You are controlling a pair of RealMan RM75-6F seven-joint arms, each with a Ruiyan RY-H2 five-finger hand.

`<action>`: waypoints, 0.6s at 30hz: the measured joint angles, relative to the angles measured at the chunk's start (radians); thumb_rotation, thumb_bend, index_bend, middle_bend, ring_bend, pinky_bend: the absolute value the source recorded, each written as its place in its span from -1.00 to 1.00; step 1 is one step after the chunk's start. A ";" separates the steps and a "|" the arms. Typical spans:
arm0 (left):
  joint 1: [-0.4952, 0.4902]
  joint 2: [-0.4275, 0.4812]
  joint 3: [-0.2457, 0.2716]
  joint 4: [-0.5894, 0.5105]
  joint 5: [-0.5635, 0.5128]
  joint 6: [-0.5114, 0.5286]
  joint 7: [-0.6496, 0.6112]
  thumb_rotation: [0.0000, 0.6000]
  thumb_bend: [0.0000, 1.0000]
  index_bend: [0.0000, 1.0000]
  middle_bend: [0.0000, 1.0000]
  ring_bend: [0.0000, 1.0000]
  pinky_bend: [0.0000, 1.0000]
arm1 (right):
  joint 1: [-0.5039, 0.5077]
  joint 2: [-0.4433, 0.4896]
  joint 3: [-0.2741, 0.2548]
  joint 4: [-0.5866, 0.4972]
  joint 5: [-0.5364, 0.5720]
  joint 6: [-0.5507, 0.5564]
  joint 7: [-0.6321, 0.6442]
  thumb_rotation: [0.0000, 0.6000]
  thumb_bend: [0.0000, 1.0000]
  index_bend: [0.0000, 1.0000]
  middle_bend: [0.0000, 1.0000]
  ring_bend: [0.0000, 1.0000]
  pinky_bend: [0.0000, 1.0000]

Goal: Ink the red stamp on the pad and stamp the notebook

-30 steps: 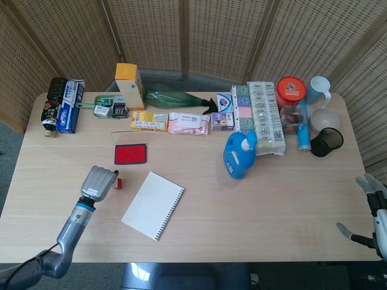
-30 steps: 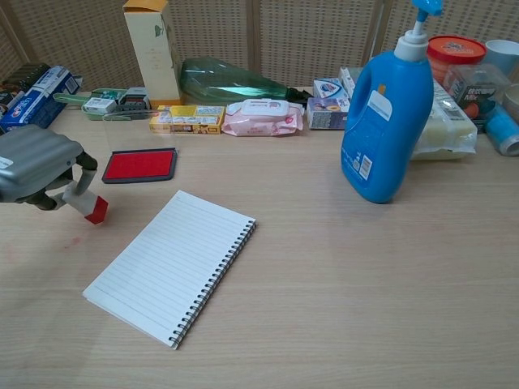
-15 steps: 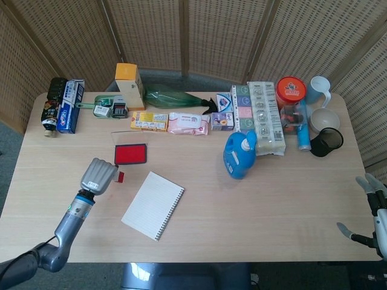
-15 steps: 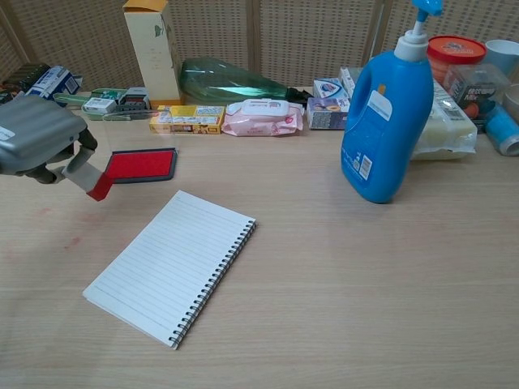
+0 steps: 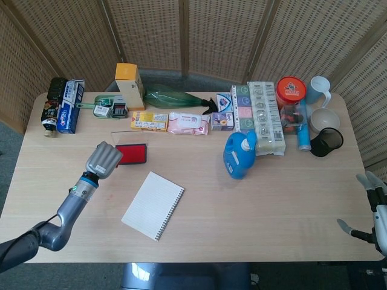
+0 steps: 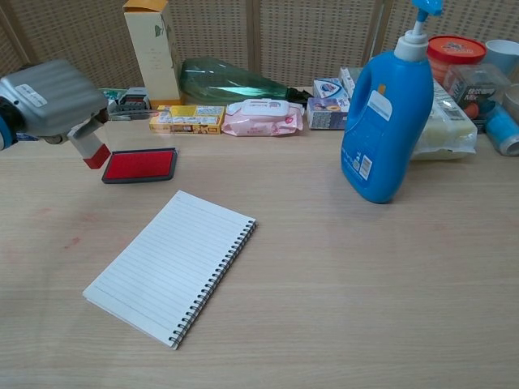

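No label text is legible. The left hand (image 6: pixel 50 97) grips the red stamp (image 6: pixel 87 147) below its curled fingers, just beside the ink pad (image 6: pixel 139 164). The right hand (image 5: pixel 372 211) has fingers spread, holding nothing.

Your left hand (image 5: pixel 104 161) is overlapping the red ink pad's (image 5: pixel 134 153) left end; notebook (image 5: pixel 153 205) is lying nearer.
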 measured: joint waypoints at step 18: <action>-0.120 -0.169 -0.010 0.295 -0.074 -0.103 0.026 1.00 -0.30 0.43 1.00 1.00 1.00 | 0.028 -0.010 0.029 0.016 0.082 -0.051 -0.010 1.00 -0.68 -1.00 -1.00 -1.00 -1.00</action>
